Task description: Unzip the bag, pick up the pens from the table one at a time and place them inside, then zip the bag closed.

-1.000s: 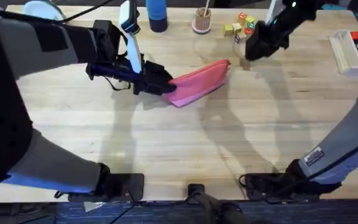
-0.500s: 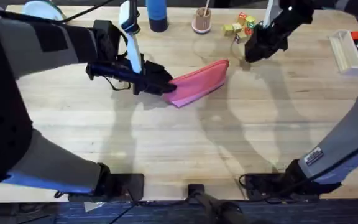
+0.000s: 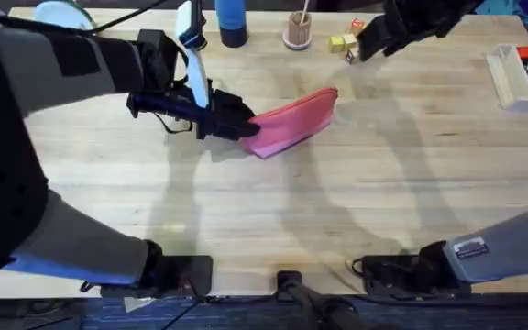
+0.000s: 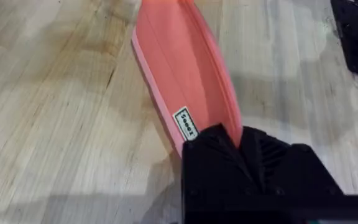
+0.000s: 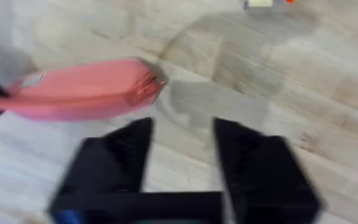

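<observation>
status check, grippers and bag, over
Left gripper shut on the bag's end. Right gripper open, empty, up past the bag's far end. Bag looks zipped. Nothing in the way.

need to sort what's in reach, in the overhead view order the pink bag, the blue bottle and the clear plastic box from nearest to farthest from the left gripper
1. The pink bag: its left end is clamped in the left gripper.
2. The blue bottle: at the table's far edge, just right of the gripper.
3. The clear plastic box: far off at the table's right edge.

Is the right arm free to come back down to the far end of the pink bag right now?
Probably yes: the right gripper is open above bare table, nothing lying between it and the bag.
</observation>
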Available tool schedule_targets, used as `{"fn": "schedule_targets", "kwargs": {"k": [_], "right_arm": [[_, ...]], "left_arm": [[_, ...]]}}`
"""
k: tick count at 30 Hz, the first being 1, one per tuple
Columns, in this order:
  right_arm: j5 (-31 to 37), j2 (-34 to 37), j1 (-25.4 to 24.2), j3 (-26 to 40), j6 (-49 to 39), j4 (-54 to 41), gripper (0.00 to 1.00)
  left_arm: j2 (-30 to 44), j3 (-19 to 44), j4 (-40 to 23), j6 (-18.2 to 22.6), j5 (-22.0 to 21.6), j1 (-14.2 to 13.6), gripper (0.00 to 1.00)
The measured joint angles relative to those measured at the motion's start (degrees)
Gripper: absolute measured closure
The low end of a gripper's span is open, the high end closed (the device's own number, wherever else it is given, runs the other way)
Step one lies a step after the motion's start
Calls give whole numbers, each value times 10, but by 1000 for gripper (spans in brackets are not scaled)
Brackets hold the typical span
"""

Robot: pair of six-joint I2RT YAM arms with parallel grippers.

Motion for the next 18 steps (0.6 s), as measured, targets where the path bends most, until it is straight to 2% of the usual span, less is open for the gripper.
{"fn": "schedule_targets", "kwargs": {"k": [3, 4, 15, 16, 18], "right_arm": [[0, -21, 15, 0, -25, -8, 60], [0, -25, 18, 0, -31, -9, 20], [3, -38, 20, 0, -47, -11, 4], [2, -38, 20, 0, -47, -10, 4], [3, -38, 20, 0, -47, -10, 4]], "left_arm": [[0, 0, 0, 0, 0, 0, 960], [0, 0, 0, 0, 0, 0, 960], [0, 0, 0, 0, -6, 0, 959], [0, 0, 0, 0, -7, 0, 910], [0, 0, -1, 0, -12, 1, 617]]}}
